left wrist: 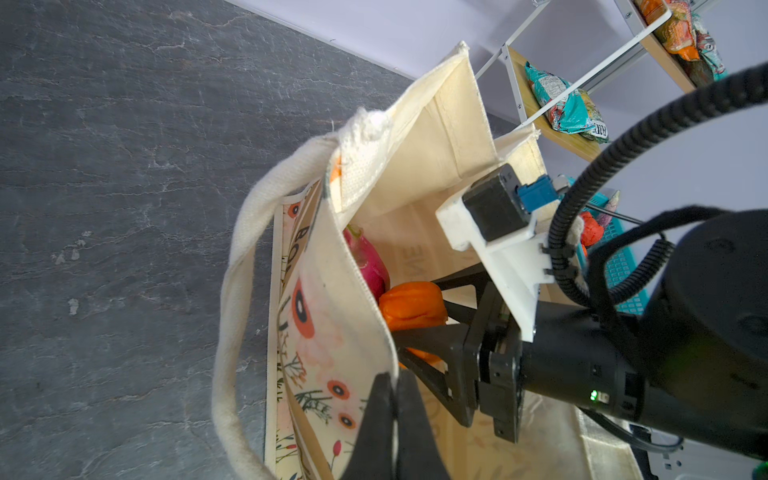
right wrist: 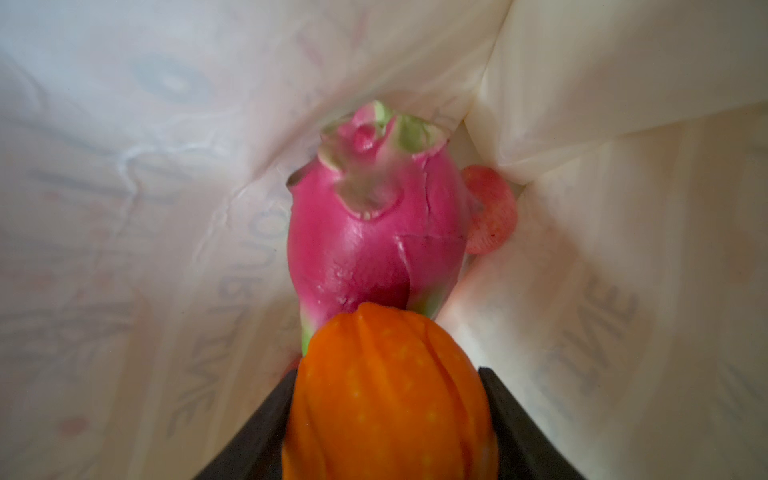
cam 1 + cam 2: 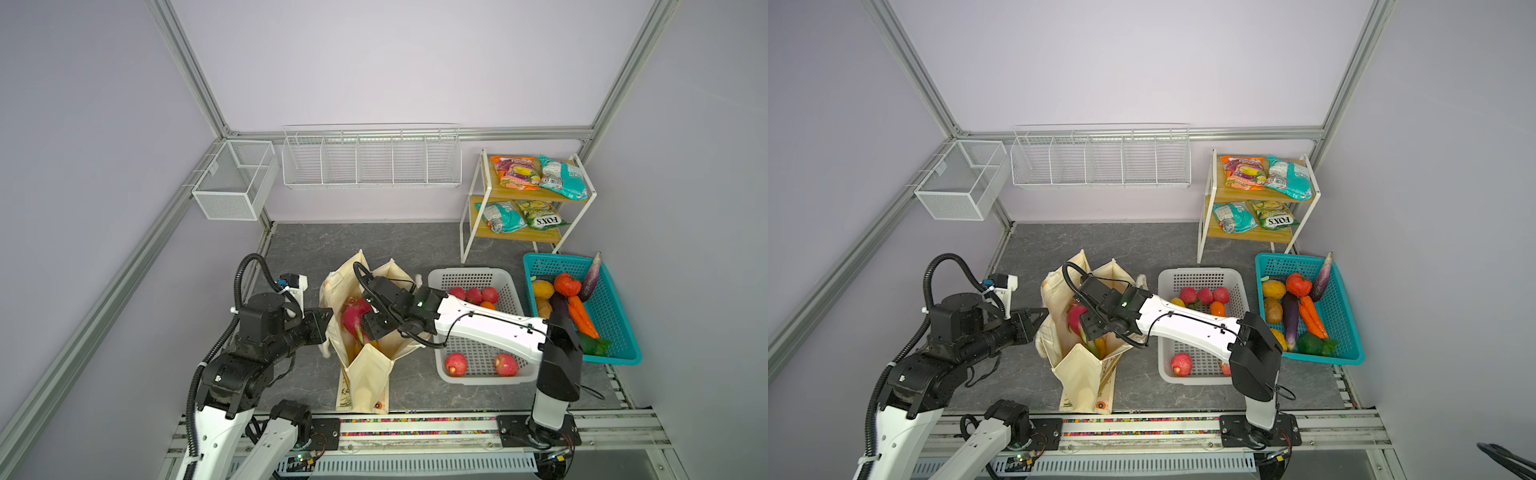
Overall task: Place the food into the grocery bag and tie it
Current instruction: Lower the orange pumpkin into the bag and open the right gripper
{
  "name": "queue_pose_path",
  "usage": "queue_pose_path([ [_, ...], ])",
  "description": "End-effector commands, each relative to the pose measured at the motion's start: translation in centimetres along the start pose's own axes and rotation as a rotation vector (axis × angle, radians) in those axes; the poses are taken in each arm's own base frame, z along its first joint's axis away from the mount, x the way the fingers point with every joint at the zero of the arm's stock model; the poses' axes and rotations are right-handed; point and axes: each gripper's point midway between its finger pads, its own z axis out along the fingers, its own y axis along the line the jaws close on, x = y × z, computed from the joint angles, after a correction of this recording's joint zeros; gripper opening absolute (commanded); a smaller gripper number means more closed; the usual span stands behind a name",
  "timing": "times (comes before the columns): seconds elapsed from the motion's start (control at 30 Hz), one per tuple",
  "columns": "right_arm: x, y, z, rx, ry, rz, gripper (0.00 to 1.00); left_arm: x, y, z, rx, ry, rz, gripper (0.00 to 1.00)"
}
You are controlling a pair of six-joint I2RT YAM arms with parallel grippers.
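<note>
Ridged orange fruit [image 2: 390, 395] is sitting closest to the right wrist lens, and the right gripper [image 2: 388, 372] is clasping it between both black fingers inside the grocery bag [image 3: 368, 374]; a pink dragon fruit [image 2: 374, 241] is lying deeper in the bag. At the bag's rim the left gripper [image 1: 395, 386] is pinching the floral side wall, jaws clenched on the cloth; in both top views the bag is standing open at lower centre, with the white basket [image 3: 471, 274] just right of it and the teal basket [image 3: 552, 261] farther right.
</note>
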Motion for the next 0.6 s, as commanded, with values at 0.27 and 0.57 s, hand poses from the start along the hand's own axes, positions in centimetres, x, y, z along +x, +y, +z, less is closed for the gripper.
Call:
queue_pose_path([
  [0.27,2.9,0.2,1.1,0.026,0.138,-0.112,0.51,-0.9,-0.7,-0.5,0.023,-0.034,0.018,0.00],
  [0.57,3.2,-1.2,4.0,0.077,0.169,-0.083,0.52,-0.8,-0.7,-0.8,0.018,-0.037,0.022,0.00],
])
